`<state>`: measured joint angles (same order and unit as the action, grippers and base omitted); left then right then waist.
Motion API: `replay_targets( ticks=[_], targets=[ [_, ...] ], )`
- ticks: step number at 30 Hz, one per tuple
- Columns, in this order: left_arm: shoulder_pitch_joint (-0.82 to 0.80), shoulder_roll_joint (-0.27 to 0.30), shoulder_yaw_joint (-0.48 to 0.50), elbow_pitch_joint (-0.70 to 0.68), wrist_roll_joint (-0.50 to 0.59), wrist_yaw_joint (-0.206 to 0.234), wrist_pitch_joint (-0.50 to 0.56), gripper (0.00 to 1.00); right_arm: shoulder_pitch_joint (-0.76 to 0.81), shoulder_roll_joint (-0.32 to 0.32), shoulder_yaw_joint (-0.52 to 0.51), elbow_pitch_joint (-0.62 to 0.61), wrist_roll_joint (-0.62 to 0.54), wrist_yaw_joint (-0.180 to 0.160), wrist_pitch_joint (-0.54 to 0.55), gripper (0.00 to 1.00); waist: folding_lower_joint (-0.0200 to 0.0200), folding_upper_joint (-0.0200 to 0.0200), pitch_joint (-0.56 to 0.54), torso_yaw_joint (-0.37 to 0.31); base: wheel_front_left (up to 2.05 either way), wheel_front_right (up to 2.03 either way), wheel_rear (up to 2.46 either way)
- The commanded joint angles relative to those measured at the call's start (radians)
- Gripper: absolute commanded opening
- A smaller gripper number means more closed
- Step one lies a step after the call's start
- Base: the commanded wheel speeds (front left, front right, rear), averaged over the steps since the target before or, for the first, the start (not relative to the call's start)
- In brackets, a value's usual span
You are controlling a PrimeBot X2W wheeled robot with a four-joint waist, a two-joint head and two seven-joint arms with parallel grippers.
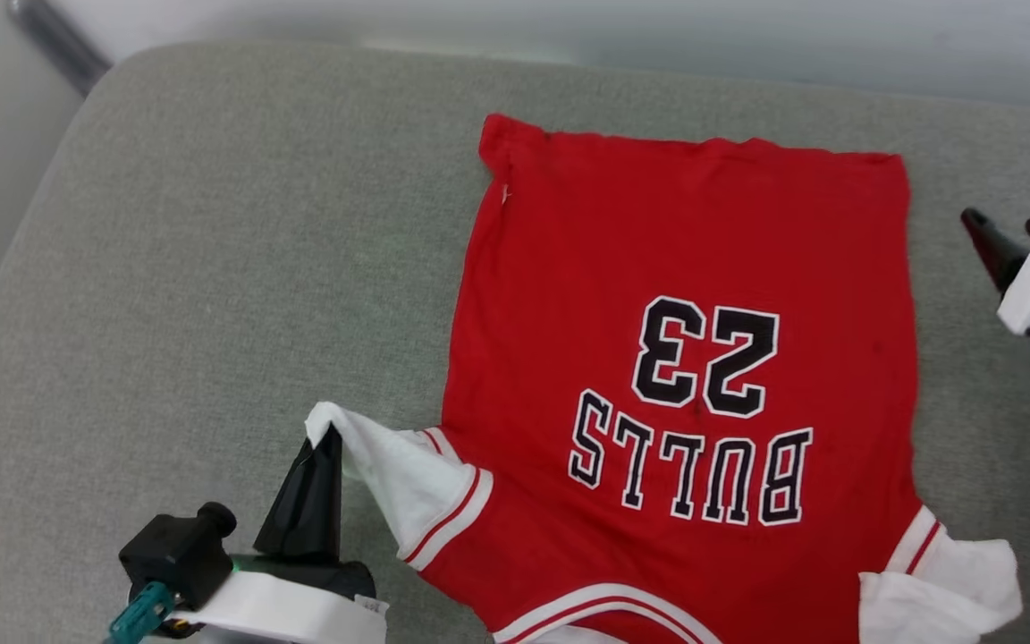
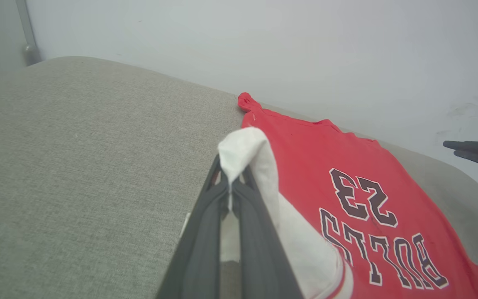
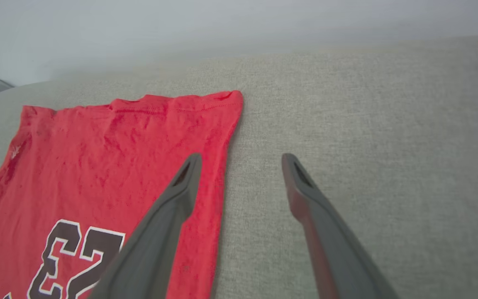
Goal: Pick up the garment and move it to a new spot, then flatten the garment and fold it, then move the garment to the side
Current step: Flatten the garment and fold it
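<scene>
Grey woven upholstery [image 1: 211, 268] is carrying everything, and nearest the robot the left gripper [image 1: 329, 436] is pinching the tip of a white short sleeve [image 1: 390, 478], its dark jaws clamping tight on the cloth. Beyond it the red jersey shirt [image 1: 685, 268] with black white-edged "BULLS" and "23" lettering is lying flat, print up, hem toward the pale wall [image 2: 264, 41], while the right gripper [image 3: 241, 160] is hovering beside its right edge, jaws spread wide and holding nothing
</scene>
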<state>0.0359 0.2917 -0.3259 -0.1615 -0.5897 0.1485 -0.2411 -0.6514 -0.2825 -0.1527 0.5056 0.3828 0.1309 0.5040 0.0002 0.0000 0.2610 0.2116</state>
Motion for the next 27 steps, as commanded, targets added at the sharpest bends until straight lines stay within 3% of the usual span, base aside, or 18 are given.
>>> replay_targets(
  ticks=[1,5,11,17,23,24,25,27],
  targets=[
    [-0.015,-0.007,-0.003,-0.005,0.007,-0.005,-0.006,0.00,-0.029,-0.008,0.000,0.009,-0.009,0.000,0.014,1.00,-0.0002,0.0000,0.061,0.056,0.00,0.00,0.00],
    [-0.053,-0.030,-0.010,-0.020,0.017,-0.031,-0.016,0.00,-0.175,-0.044,-0.023,0.083,-0.056,0.000,0.144,1.00,-0.0002,0.0000,0.127,0.099,0.00,0.00,0.00],
    [-0.099,-0.070,-0.015,-0.026,0.027,-0.071,-0.022,0.00,-0.322,-0.063,-0.066,0.141,-0.151,0.000,0.247,1.00,-0.0002,0.0000,0.215,0.152,0.00,0.00,0.00],
    [-0.130,-0.094,-0.011,-0.007,0.041,-0.113,-0.025,0.00,-0.387,-0.044,-0.098,0.187,-0.227,0.000,0.301,1.00,-0.0002,0.0000,0.280,0.164,0.00,0.00,0.00],
    [-0.144,-0.121,0.012,0.006,0.059,-0.141,-0.026,0.00,-0.356,-0.012,-0.133,0.280,-0.278,-0.001,0.394,1.00,-0.0002,0.0000,0.306,0.159,0.00,0.00,0.00],
    [-0.143,-0.125,0.016,0.010,0.060,-0.145,-0.026,0.00,-0.347,-0.006,-0.144,0.294,-0.288,-0.001,0.418,0.37,-0.0002,0.0000,0.305,0.157,0.00,0.00,0.00],
    [-0.142,-0.129,0.020,0.013,0.063,-0.149,-0.026,0.00,-0.339,0.000,-0.154,0.305,-0.297,-0.001,0.440,0.00,-0.0002,0.0000,0.304,0.156,0.00,0.00,0.00],
    [-0.139,-0.134,0.027,0.022,0.070,-0.155,-0.026,0.00,-0.335,0.013,-0.169,0.311,-0.309,-0.001,0.463,0.00,-0.0002,0.0000,0.298,0.153,0.00,0.00,0.00]
  ],
)
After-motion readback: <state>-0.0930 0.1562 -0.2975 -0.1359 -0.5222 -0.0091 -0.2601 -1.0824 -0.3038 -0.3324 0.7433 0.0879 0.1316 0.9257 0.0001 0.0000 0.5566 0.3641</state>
